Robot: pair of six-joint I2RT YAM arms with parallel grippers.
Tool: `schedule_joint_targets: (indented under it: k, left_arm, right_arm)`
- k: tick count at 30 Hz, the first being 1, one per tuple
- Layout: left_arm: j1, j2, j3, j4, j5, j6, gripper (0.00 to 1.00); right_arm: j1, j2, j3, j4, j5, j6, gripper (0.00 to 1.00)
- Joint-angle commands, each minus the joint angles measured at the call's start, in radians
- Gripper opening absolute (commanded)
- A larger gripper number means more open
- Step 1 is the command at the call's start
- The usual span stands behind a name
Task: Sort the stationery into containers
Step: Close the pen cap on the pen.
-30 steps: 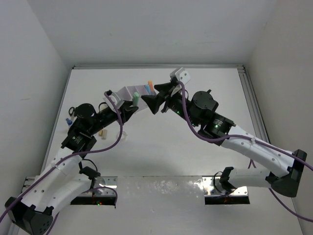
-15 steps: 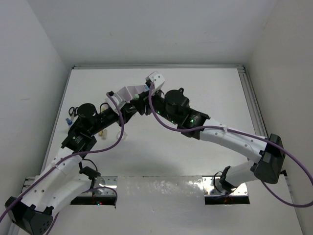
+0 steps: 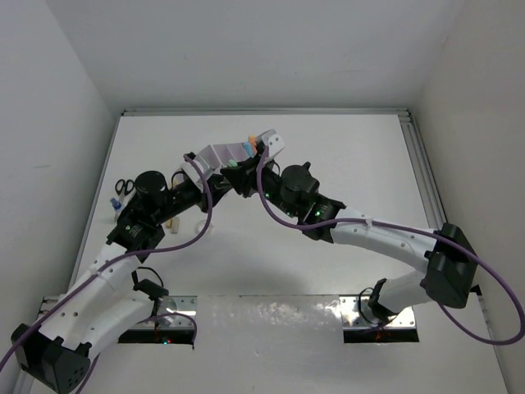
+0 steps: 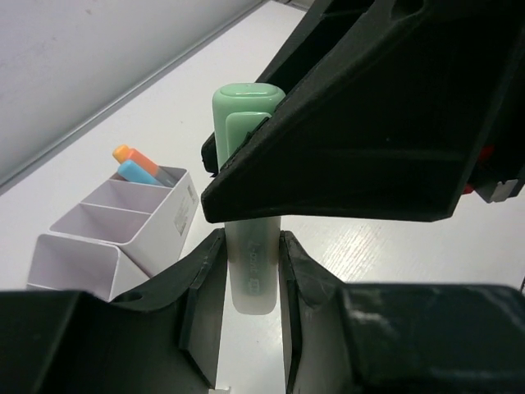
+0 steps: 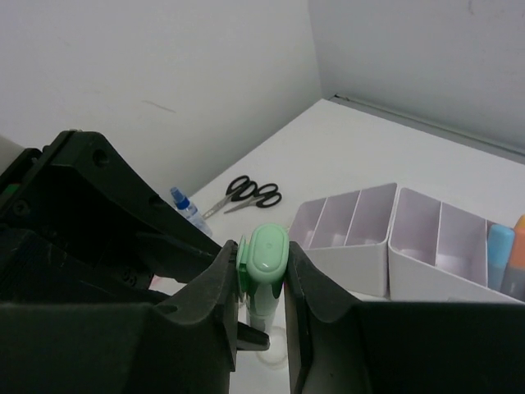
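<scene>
A pale pen [image 4: 244, 103] with a mint-green cap stood upright between both sets of jaws. The left gripper [image 4: 250, 283] was clamped narrowly on its lower barrel, and the right gripper [image 5: 262, 264] was closed on the cap. The pen looked light, stiff and slippery, with the barrel the safer hold. Beyond the jaws, the organiser [image 5: 361, 250] held a blue pen [image 5: 500, 250] and an orange pen [image 5: 518, 242] in one end slot.

Left jaws clamp the pale barrel of an upright green-capped pen [image 4: 253, 279]. A black finger [image 4: 369, 123], apparently the right arm's, overlaps the cap. At left, a lilac-white organiser [image 4: 123, 234] holds an orange piece [image 4: 123, 153] and a blue piece [image 4: 138, 171], on the white bench [image 4: 353, 242].
</scene>
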Motion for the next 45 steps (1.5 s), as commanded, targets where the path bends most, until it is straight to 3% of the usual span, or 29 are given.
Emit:
schedule_joint_targets:
  k: [1,5,15,37,45]
  left_arm:
    - [0.019,-0.006,0.064,0.303,0.079,0.007,0.0]
    - [0.031,0.004,0.072,0.377,0.106,-0.068,0.0]
    - [0.051,0.007,0.085,0.575,0.129,-0.231,0.0]
    - [0.102,0.027,0.108,0.59,0.112,-0.125,0.0]
    - [0.082,-0.001,0.064,0.465,0.14,-0.056,0.0]
  right_arm:
    - [0.017,0.059,-0.121,-0.021,0.012,0.082,0.0]
    - [0.026,0.076,-0.205,0.094,0.009,0.157,0.0]
    - [0.045,0.17,-0.267,0.141,-0.025,0.221,0.0]
    - [0.089,0.319,-0.302,0.038,-0.031,0.151,0.0]
    - [0.072,0.251,-0.227,0.019,-0.08,0.137,0.01]
